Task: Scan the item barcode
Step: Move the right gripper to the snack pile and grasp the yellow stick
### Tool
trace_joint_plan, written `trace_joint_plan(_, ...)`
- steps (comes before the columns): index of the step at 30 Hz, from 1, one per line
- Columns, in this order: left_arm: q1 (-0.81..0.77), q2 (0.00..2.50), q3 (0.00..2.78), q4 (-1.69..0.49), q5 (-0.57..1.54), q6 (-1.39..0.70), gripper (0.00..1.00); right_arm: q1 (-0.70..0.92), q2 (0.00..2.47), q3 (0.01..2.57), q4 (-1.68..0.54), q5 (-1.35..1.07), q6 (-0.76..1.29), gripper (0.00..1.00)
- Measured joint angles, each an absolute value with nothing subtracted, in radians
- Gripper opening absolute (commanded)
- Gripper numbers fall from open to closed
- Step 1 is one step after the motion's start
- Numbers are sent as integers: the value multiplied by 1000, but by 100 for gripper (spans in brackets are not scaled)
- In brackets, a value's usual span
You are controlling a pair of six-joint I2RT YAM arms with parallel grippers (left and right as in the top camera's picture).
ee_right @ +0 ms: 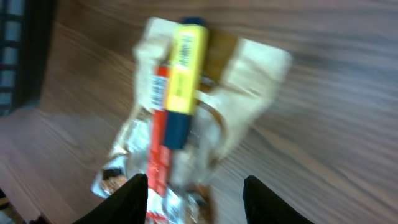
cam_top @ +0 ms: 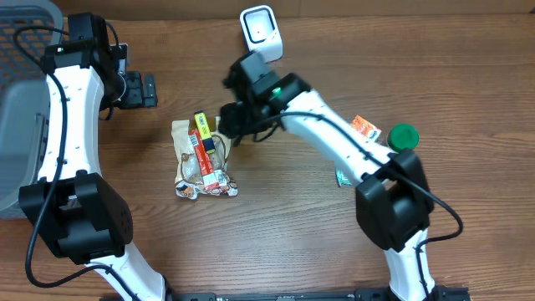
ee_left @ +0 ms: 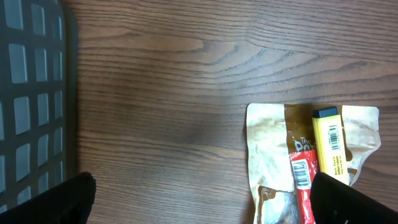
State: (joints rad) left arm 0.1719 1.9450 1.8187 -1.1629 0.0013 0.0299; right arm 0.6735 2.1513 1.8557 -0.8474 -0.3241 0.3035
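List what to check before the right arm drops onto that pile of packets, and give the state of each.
1. Right gripper open: ok, fingers apart, nothing between them.
2. Target below it: ok, the yellow tube with dark ends lies on top of the beige crinkled pouch.
3. Tube clear of neighbours: not ok, the thin red tube lies right alongside it.
4. Barcode reachable: ok, the left wrist view shows it facing up on the yellow tube.
5. White box-shaped scanner located: ok, at the far edge of the table, beyond the pile.
6. Left gripper out of the way: ok, open, off to the side of the pile.
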Motion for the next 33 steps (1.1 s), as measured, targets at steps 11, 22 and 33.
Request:
trace_joint_plan(11,172,1945,1818,-1163,1,30,100,747,2226,1855,-737,-251,353,50)
trace_joint_plan(22,172,1945,1818,-1163,1,30,100,746,2298,1855,-703,-281,370,49)
trace_joint_plan(33,172,1945,1819,-1163,1,30,99,746,2300,1855,-693,-311,389,46)
